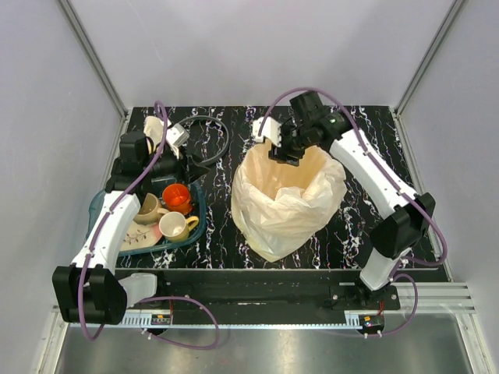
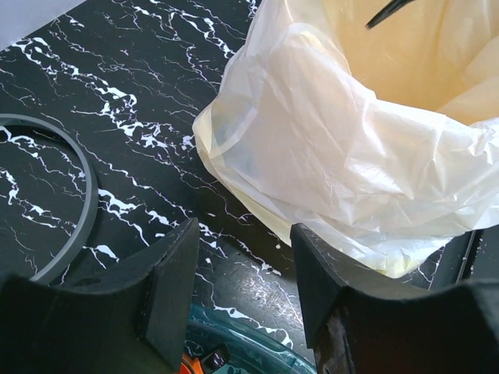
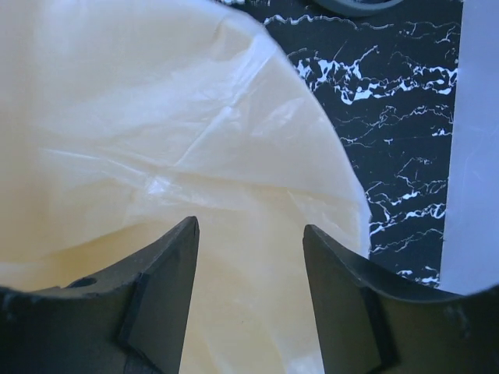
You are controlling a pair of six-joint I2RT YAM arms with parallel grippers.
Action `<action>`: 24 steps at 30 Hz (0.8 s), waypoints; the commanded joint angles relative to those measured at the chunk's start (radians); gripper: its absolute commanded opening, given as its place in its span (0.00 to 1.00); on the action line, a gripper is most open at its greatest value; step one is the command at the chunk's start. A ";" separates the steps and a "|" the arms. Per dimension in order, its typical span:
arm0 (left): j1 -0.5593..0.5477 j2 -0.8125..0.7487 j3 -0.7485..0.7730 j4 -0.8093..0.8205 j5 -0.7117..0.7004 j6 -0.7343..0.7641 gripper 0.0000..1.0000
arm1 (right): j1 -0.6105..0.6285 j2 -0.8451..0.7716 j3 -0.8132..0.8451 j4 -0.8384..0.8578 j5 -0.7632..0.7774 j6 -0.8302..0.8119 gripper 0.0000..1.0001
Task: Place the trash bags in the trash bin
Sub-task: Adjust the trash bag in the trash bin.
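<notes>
Trash bag [image 1: 284, 199] sits mid-counter [image 1: 214, 238], mouth open upward, its pale yellowish film draped down and bunched against the marbled surface. The trash bin is hidden under the film; only an upright round shape shows. Right fingers [image 3: 164, 296] hang over the far rim of the bag mouth, spread apart with nothing between them; cannot tell whether they touch the film. Left fingers [image 2: 171, 288] are released too and hold nothing, above the far right corner of the teal tray [image 1: 203, 209], just left of the bag. A grey ring [image 1: 221, 134] lies flat on the counter behind the tray. The tray holds an orange cup [image 1: 178, 196] and two pale mugs.
</notes>
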 commanded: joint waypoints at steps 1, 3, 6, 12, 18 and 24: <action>0.003 -0.049 0.025 -0.017 0.023 0.031 0.54 | -0.013 -0.071 0.182 -0.201 -0.114 0.184 0.65; 0.003 -0.058 0.011 -0.015 0.029 0.027 0.54 | -0.012 -0.093 0.188 -0.340 -0.134 0.191 0.66; 0.003 -0.058 -0.004 -0.003 0.035 -0.001 0.54 | -0.012 -0.107 0.123 -0.429 -0.118 0.200 0.64; 0.002 -0.079 -0.018 -0.003 0.019 -0.003 0.54 | -0.013 -0.055 -0.048 -0.394 -0.030 0.167 0.57; 0.002 -0.076 -0.023 -0.006 0.008 0.002 0.54 | -0.010 0.085 -0.133 -0.300 0.002 0.113 0.54; 0.003 -0.055 -0.020 0.008 0.006 -0.006 0.54 | -0.001 0.241 -0.102 -0.250 0.021 0.041 0.54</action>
